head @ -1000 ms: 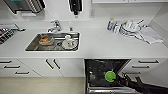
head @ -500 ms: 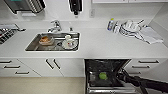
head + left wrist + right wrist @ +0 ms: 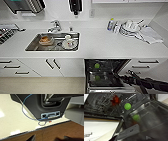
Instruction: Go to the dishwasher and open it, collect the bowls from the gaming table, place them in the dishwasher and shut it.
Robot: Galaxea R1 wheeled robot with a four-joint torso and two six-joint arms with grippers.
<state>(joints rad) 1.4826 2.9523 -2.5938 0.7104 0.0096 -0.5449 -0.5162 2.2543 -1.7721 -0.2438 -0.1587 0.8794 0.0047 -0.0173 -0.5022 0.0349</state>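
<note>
Standing open beneath the white counter (image 3: 100,47), the dishwasher (image 3: 106,75) has its door (image 3: 110,86) dropped partway, the steel inner face shiny and reflective. Its dark cavity holds thin wire racks (image 3: 100,105), and a round bright-green bowl (image 3: 127,106) sits at the cavity's edge, mirrored as a paler green blot on the door's metal lining. A small red-orange piece (image 3: 115,99) shows among the rack wires; what it is cannot be told. A grey rectangular dispenser lid (image 3: 129,132) lies on the door's inside.

From the lower right of the head view the right arm (image 3: 150,83), black and jointed, reaches toward the door's right edge; its gripper (image 3: 130,75) is near that edge, and whether its fingers are spread or closed cannot be told. The left gripper's state cannot be told either; its wrist camera sees pale glossy floor (image 3: 12,121), a brown wood-toned strip (image 3: 62,131) and a blue cable (image 3: 25,110) looped under a dark housing.

Left of the dishwasher are flat white cabinet doors (image 3: 57,66) with slim dark bar handles. Above them a rectangular steel sink (image 3: 32,45) holds a brownish bowl (image 3: 46,40) and white dishes (image 3: 70,43), behind a chrome tap (image 3: 56,25). Stacked white crockery (image 3: 130,27) and a crumpled cloth (image 3: 152,35) rest at the counter's right end.
</note>
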